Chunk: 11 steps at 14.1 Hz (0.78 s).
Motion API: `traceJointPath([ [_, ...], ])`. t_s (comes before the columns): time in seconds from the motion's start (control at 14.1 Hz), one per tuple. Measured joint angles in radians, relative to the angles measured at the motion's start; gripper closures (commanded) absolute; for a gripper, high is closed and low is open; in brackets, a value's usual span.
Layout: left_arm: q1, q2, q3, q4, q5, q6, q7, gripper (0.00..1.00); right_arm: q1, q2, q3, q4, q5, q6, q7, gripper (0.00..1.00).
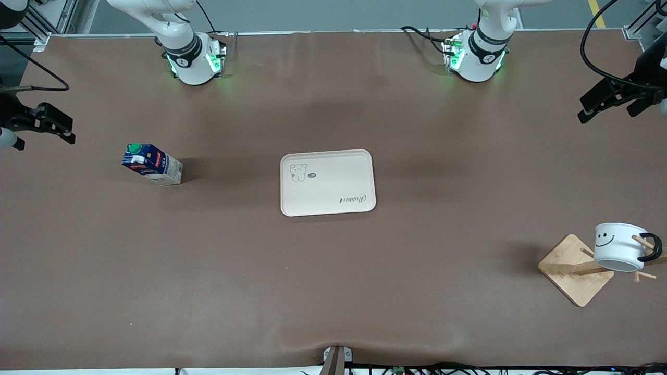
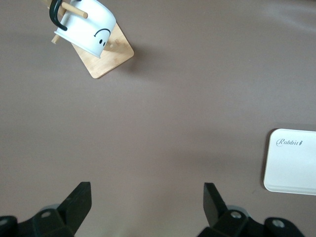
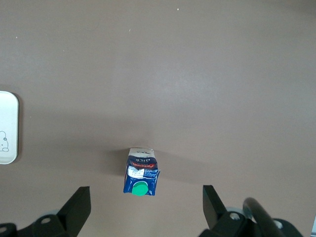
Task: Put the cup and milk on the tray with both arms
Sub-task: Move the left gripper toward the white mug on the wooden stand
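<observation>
the tray (image 1: 328, 183) lies flat at the middle of the brown worktop (image 1: 333, 271), with nothing on it. the milk (image 1: 152, 164) stands upright on the worktop toward the right arm's end, well apart from the tray, its green cap on top. the cup (image 1: 620, 246) hangs tilted by its black handle on a peg of a wooden rack (image 1: 576, 269) toward the left arm's end, nearer to the front camera than the tray.

the right gripper (image 1: 44, 124) is up in the air over the worktop at the right arm's end, near the milk, its fingers (image 3: 78, 206) apart and holding nothing. the left gripper (image 1: 607, 101) is up over the left arm's end of the worktop, its fingers (image 2: 79, 203) also apart and empty.
</observation>
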Motion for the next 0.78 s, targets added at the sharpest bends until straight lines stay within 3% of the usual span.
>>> traceJointPath([
  [0.14,0.025,0.011,0.0,-0.011,0.0,0.014,-0.004,0.0,0.0,0.0,0.0,0.0,0.0,0.0,0.0,0.0],
  [0.35,0.092,0.016,0.002,-0.101,0.0,0.15,-0.003,0.0,0.0,0.001,0.0,0.0,0.0,0.0,0.0,0.0],
  [0.78,0.185,-0.02,0.002,-0.459,0.0,0.72,-0.004,0.0,0.0,0.003,0.0,0.0,0.0,0.0,0.0,0.0],
])
